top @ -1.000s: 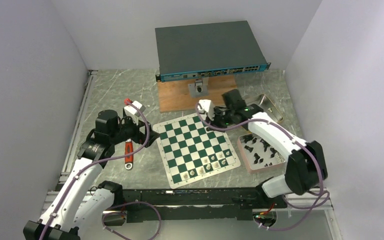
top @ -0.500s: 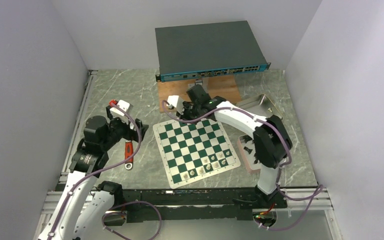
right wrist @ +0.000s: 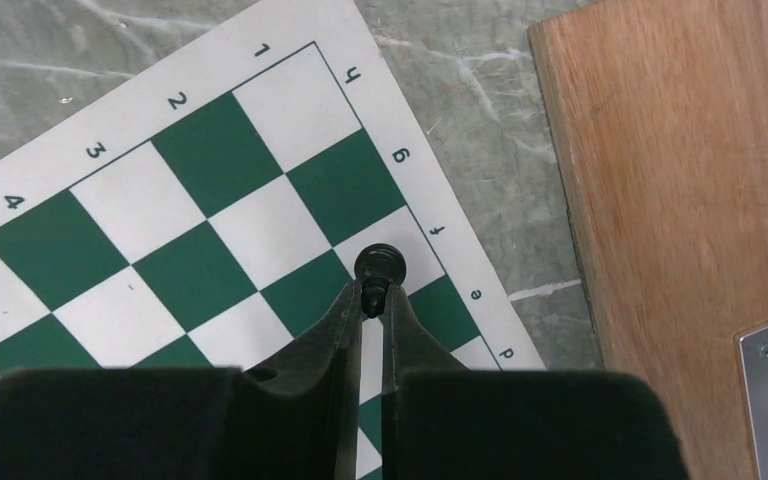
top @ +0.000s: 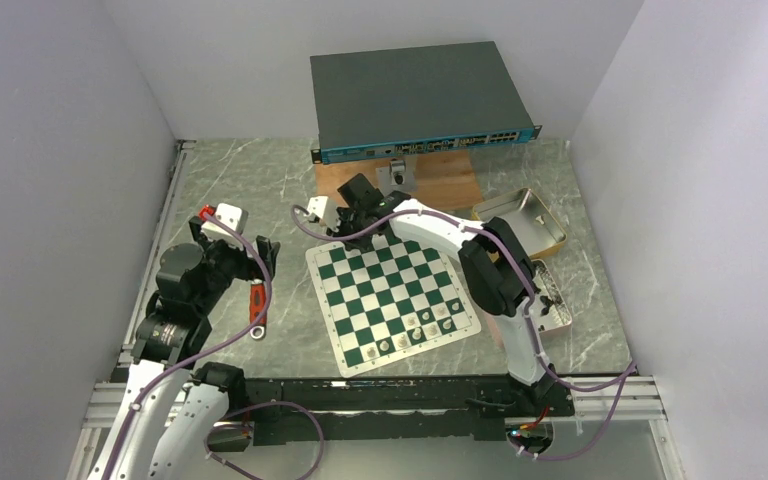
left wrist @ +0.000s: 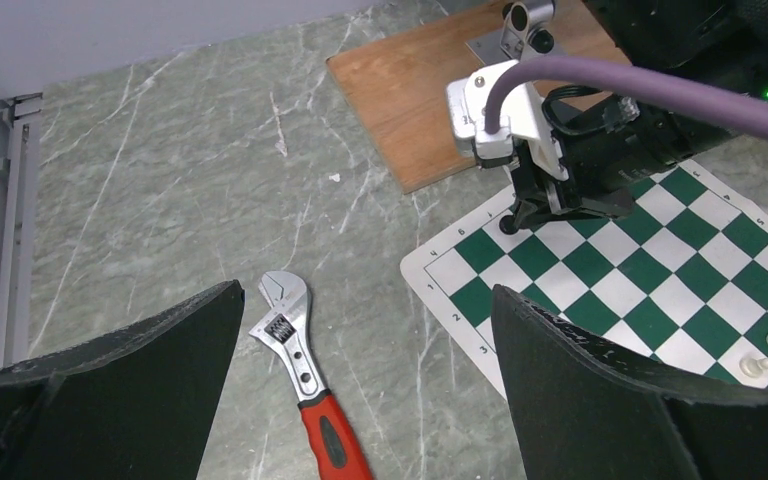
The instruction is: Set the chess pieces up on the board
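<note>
The board of green and white squares lies mid-table. My right gripper is shut on the top of a small black chess piece, held upright over a white square in the edge row by the letters. From above, that gripper sits at the board's far left corner. Whether the piece's base touches the mat I cannot tell. More black chess pieces lie in the pink tray, half hidden behind the right arm. My left gripper is open and empty, left of the board.
A red-handled wrench lies on the marble left of the board. Several white pieces stand at the board's near right. A wooden slab, a network switch and a yellow tin lie beyond.
The right arm has swung left along the board's far edge, from the far right corner to the far left, still shut on the piece. The left arm has drawn back to the left.
</note>
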`<move>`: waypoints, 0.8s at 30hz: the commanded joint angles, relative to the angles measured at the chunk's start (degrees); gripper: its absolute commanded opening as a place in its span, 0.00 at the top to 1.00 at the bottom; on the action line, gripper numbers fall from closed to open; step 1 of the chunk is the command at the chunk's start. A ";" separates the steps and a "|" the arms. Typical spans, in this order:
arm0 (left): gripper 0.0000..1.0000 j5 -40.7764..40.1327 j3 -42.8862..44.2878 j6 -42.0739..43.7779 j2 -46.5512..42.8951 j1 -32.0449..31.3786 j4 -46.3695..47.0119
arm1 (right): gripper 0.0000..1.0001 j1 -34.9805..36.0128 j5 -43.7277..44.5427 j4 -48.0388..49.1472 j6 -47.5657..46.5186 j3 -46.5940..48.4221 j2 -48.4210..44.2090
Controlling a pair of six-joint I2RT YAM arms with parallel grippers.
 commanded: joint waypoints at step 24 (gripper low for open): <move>0.01 -1.37 -0.19 0.02 -0.92 0.51 1.79 | 0.96 0.57 3.17 -4.02 1.49 6.90 5.69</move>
